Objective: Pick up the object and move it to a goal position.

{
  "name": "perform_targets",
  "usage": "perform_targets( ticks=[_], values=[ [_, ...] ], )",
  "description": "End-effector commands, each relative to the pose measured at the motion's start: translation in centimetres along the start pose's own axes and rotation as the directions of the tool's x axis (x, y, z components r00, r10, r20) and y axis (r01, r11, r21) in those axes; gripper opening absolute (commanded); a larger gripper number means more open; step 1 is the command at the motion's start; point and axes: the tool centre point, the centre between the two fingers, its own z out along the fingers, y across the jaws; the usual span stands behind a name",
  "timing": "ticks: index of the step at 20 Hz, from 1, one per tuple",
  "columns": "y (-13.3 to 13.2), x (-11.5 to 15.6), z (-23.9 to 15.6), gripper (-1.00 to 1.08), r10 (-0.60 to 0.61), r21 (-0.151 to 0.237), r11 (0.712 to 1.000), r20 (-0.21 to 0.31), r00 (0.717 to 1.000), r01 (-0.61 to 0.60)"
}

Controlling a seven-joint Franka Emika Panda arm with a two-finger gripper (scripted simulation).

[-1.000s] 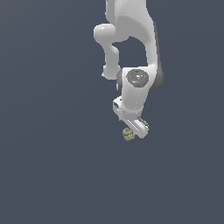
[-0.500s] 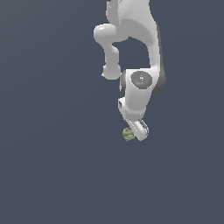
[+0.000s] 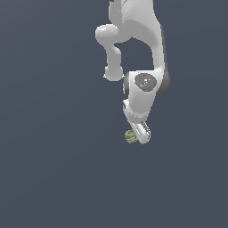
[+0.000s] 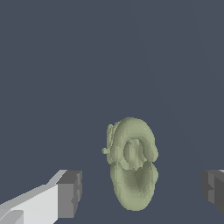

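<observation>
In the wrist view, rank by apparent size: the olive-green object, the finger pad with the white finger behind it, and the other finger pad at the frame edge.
1. Olive-green object, clearly largest.
2. Pad with the white finger.
3. Edge pad, but the frame crops it, so 2 versus 3 is unsure.
Gripper open, pads apart from the object.

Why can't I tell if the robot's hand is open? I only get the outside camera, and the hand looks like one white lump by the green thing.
Observer: The wrist view shows the end effector open, with a wide gap between its two dark fingertips.
Operator: Is the green thing in that gap?
Observer: Yes, the green object sits between the fingertips, with bare space on each side, so neither touches it.
Operator: What does it look like close up?
Observer: Lumpy and coiled, with a hollow in its middle.
</observation>
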Motion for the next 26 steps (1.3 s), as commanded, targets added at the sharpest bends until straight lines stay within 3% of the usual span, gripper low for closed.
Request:
perform_targets(
  ticks=[1,18,19,26],
  values=[
    [0.0,0.0,0.0,1.00,0.000,0.000,1.000,0.000,1.000,0.000],
    [0.0,0.0,5.0,1.00,0.005,0.000,1.000,0.000,1.000,-0.005],
    [0.0,0.0,5.0,-1.00,0.005,0.000,1.000,0.000,1.000,-0.005],
    [0.0,0.0,5.0,-1.00,0.005,0.000,1.000,0.000,1.000,-0.005]
  ],
)
